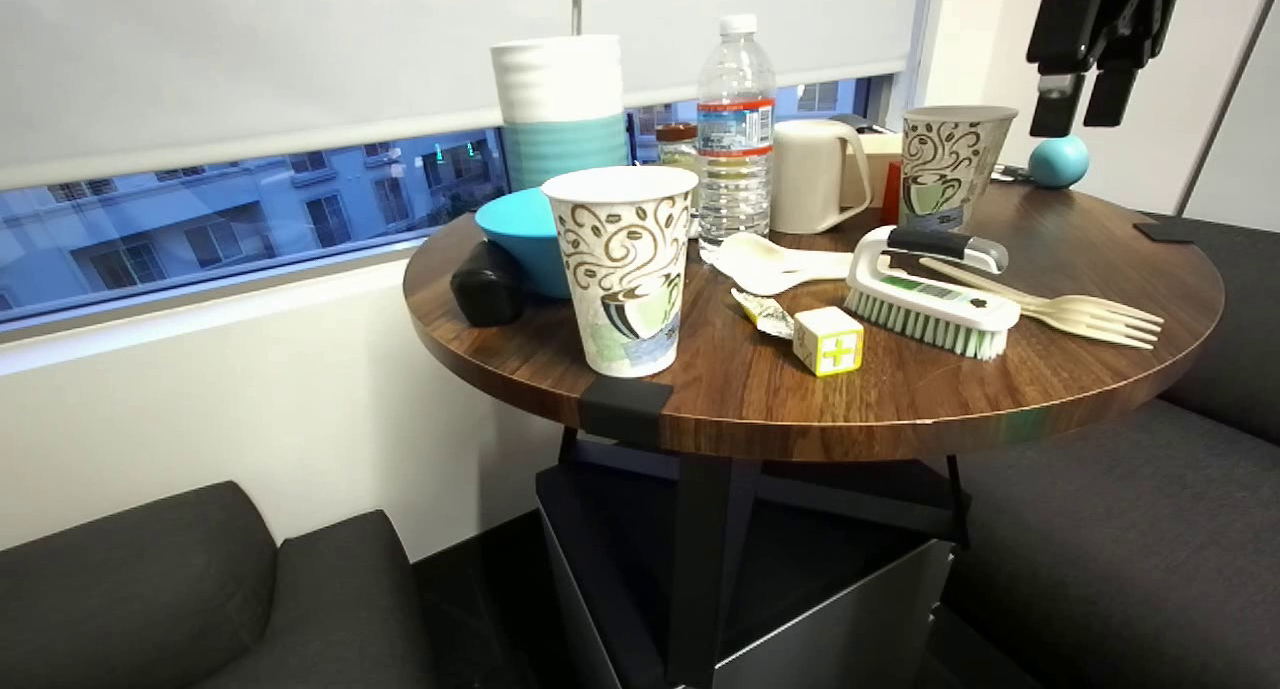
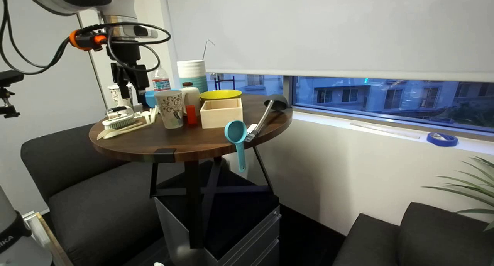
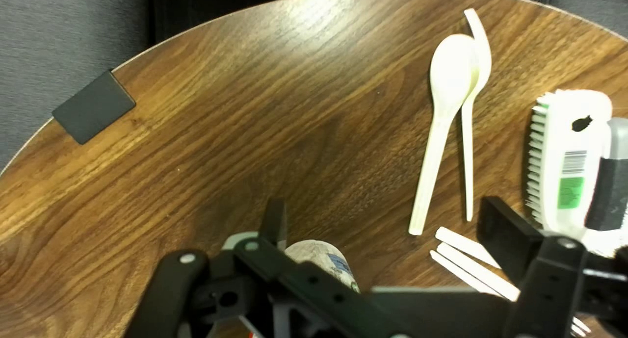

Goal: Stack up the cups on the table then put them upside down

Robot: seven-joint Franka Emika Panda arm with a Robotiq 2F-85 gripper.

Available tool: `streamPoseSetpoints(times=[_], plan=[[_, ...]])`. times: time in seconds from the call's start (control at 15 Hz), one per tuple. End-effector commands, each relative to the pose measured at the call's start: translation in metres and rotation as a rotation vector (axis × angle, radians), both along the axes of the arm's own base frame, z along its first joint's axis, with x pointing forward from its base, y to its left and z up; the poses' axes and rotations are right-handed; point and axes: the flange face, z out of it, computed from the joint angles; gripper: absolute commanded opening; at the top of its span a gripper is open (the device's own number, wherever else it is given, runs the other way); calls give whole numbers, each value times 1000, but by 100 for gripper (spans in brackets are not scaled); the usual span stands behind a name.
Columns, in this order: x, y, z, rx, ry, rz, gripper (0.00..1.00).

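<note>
Desk beneath a wide-spread hand

The desk is round, with a brown wooden top. The robot's hand hangs above it, fingers well apart. A white-and-teal container stands near a water bottle, with a blue bowl in front in an exterior view. A patterned paper cup stands mouth up near the bowl; a matching cup, also mouth up, stands well apart from the first, near a pale mug. A scrubbing brush lies near a pale spoon. A white-and-yellow cube sits near the brush.
</note>
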Motion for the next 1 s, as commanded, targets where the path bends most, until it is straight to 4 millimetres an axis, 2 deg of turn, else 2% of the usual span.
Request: streamPoseSetpoints(times=[0.0,0.2,0.4,0.53,0.93], plan=[[0,0,1,0,1,0,100],[-1,1,3,-1,-3,15,100],[-17,4,26,-2,-42,56,100],[-24,4,34,-3,-60,61,100],[-26,4,34,-3,-61,63,100]])
